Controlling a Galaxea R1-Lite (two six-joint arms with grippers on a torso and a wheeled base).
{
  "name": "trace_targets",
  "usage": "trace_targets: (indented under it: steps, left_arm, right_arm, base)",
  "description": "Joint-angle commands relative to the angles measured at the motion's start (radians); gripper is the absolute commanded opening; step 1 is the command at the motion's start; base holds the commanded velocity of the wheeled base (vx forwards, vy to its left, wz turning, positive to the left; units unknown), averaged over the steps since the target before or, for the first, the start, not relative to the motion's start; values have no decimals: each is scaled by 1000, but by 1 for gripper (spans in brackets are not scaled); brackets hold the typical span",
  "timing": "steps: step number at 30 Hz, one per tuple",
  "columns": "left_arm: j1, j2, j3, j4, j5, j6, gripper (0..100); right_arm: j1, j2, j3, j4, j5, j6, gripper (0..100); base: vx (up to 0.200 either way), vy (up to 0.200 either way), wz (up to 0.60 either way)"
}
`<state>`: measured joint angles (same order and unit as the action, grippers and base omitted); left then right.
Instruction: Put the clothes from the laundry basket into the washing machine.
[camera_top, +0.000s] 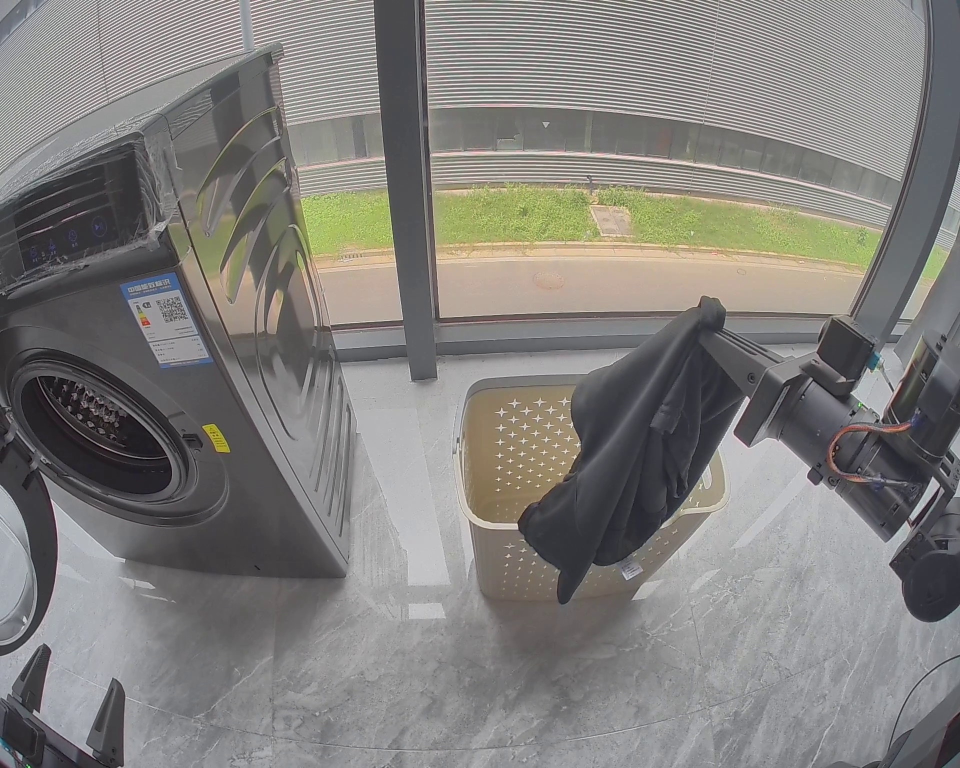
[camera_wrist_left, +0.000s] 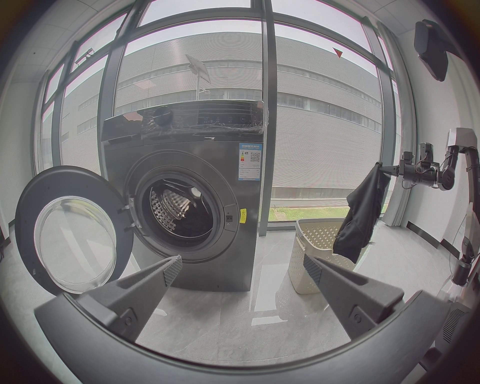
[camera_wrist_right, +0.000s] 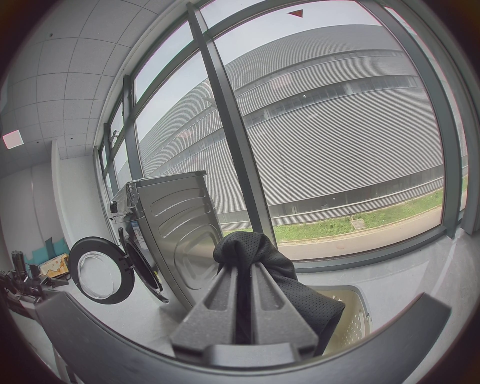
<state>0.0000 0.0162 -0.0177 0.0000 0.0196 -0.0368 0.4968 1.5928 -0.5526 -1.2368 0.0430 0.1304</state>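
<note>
Dark grey fabric garment: pinched at its top fold between the closed fingers of the right gripper and hung above the right side of the cream perforated plastic laundry basket. The basket is set on the grey marbled floor by its window edge, near the silver-grey front-loading washing machine. The machine's round glass door is swung open. Left gripper: fingers spread wide, held low before the drum opening.
</note>
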Motion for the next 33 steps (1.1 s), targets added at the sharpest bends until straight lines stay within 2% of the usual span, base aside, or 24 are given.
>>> trace_targets:
  steps: [1, 6, 33]
  left_arm:
    - [0, -16, 16, 0, 3, -2, 100]
    - [0, -16, 18, 0, 3, -2, 100]
    - [0, -16, 16, 0, 0, -2, 100]
  right_arm:
    - [5, -14, -9, 8, -29, 0, 0]
    - [0, -36, -9, 54, -61, -2, 0]
    - [26, -53, 2, 51, -57, -2, 0]
  base:
    - [0, 200, 0]
    - [0, 200, 0]
    - [0, 200, 0]
